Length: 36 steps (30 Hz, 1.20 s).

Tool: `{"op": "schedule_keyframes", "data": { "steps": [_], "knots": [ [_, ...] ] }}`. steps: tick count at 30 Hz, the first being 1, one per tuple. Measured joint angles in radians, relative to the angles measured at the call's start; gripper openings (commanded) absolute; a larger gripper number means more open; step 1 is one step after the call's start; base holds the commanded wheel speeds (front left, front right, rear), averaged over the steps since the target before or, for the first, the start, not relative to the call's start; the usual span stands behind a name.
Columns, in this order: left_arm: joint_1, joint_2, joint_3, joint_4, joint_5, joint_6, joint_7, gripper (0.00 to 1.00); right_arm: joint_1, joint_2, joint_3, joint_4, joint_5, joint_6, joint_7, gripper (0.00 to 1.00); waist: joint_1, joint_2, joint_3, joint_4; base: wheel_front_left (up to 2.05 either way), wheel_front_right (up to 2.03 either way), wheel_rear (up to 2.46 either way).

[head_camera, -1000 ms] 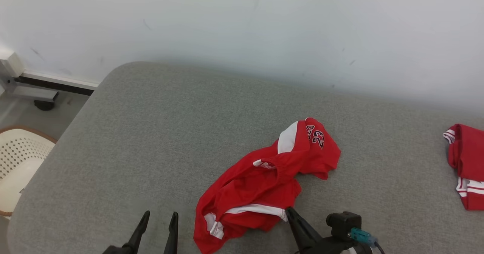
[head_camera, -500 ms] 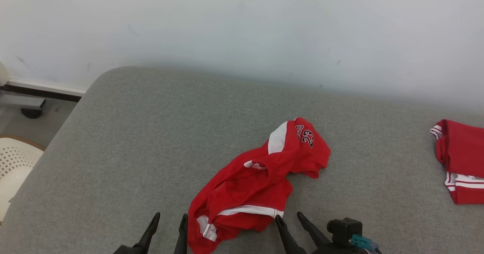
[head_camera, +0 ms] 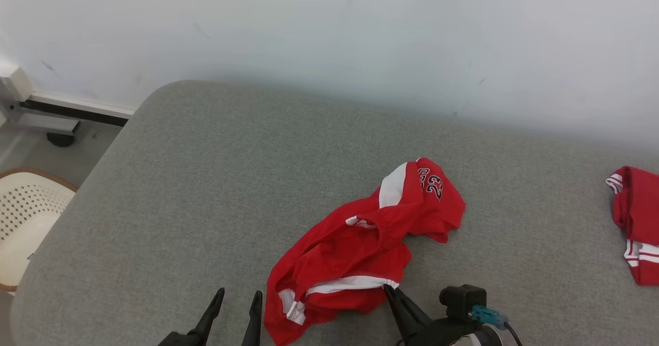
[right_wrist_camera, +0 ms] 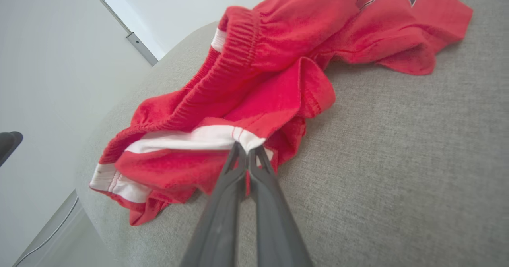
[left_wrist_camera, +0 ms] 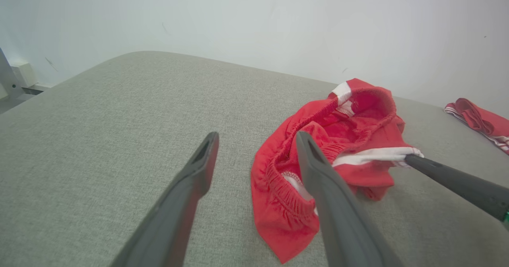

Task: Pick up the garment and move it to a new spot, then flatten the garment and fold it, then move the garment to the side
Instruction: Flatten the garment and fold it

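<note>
The garment (head_camera: 360,243) is a crumpled pair of red shorts with white stripes and a dark number print, lying on the grey padded surface (head_camera: 206,181). My right gripper (head_camera: 387,288) is shut on the white-striped hem corner at the garment's near right; in the right wrist view its fingertips (right_wrist_camera: 246,148) pinch that white edge of the garment (right_wrist_camera: 278,80). My left gripper (head_camera: 239,295) stands open just left of the garment's near end, not touching it. In the left wrist view the left gripper (left_wrist_camera: 256,138) frames bare surface beside the garment (left_wrist_camera: 350,140), with the right gripper's finger (left_wrist_camera: 457,183) at the hem.
A second red and white garment (head_camera: 636,217) lies at the surface's far right. A white perforated basket (head_camera: 25,217) stands on the floor off the left edge, with a metal frame on a wheel (head_camera: 46,124) by the wall behind.
My right gripper opened half a second ago and has shut again on the white hem. The left gripper has moved right, closer to the garment. The head camera swayed.
</note>
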Motion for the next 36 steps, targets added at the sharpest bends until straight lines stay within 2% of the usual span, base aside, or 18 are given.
{"op": "schedule_keyframes", "data": {
  "steps": [6, 11, 17, 21, 24, 25, 26, 36],
  "knots": [
    [0.0, -0.001, 0.001, 0.001, -0.002, 0.0, 0.0, 1.0, 0.005, -0.009, -0.053, -0.018, -0.06, 0.0, 0.0, 0.0, 0.0, 0.0, -0.003, -0.026, 0.0, 0.0, 0.0],
    [0.005, -0.002, 0.0, 0.007, -0.003, -0.002, 0.0, 1.0, 0.099, -0.074, -0.145, -0.141, -0.134, 0.0, 0.0, 0.0, 0.0, -0.0001, -0.016, -0.06, 0.0, 0.0, 0.0],
    [0.014, -0.005, 0.0, 0.01, -0.004, -0.002, 0.0, 1.0, 0.193, -0.124, -0.238, -0.233, -0.205, 0.0, 0.001, 0.0, 0.0, 0.0, -0.028, -0.089, 0.0, 0.0, 0.0],
    [0.022, -0.007, -0.002, 0.009, -0.009, -0.002, 0.0, 1.0, 0.269, -0.131, -0.307, -0.32, -0.265, 0.0, 0.058, 0.0, -0.0001, 0.0, -0.034, -0.109, 0.0, 0.0, 0.0],
    [0.023, -0.008, -0.003, 0.009, -0.01, -0.002, 0.0, 1.0, 0.312, -0.11, -0.34, -0.387, -0.279, 0.0, 0.112, 0.0, -0.0001, -0.0001, -0.034, -0.121, 0.0, 0.0, 0.0],
    [0.023, -0.008, -0.005, 0.01, -0.01, -0.002, 0.0, 1.0, 0.322, -0.105, -0.346, -0.397, -0.295, 0.0, 0.13, 0.37, -0.0001, -0.0001, -0.034, -0.125, 0.0, 0.0, 0.0],
    [0.023, -0.008, -0.009, 0.011, -0.01, -0.002, 0.0, 1.0, 0.333, -0.1, -0.352, -0.409, -0.307, 0.0, 0.14, 1.0, -0.0001, 0.0, -0.033, -0.128, 0.0, 0.0, 0.0],
    [0.023, -0.011, -0.065, 0.012, -0.005, -0.002, 0.0, 1.0, 0.383, -0.062, -0.438, -0.459, -0.358, 0.0, 0.132, 1.0, 0.0, 0.0, -0.036, -0.141, 0.0, 0.0, 0.0]
  ]
}}
